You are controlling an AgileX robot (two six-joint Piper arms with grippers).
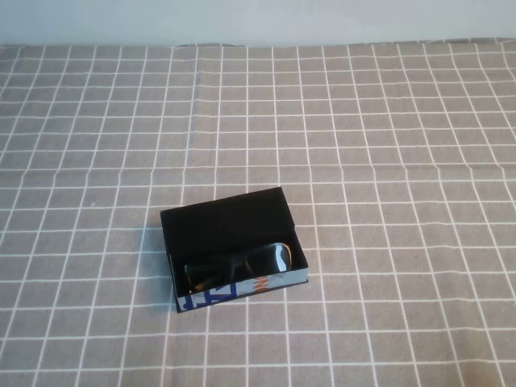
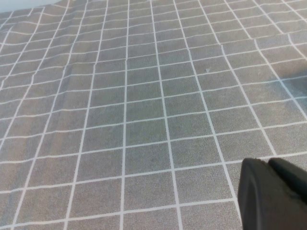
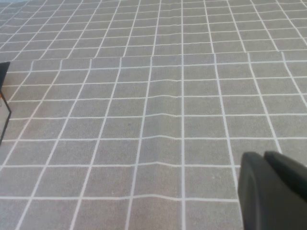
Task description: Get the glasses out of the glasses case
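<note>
The glasses case lies open on the grey checked cloth, a little left of the table's middle, its pale printed side facing the near edge. The black glasses lie folded inside it against the near wall. Neither arm shows in the high view. My left gripper is shut and empty above bare cloth in the left wrist view. My right gripper is shut and empty above bare cloth in the right wrist view. A dark corner of the case shows at the edge of the right wrist view.
The grey cloth with white grid lines covers the whole table, with slight creases. A pale wall runs along the far edge.
</note>
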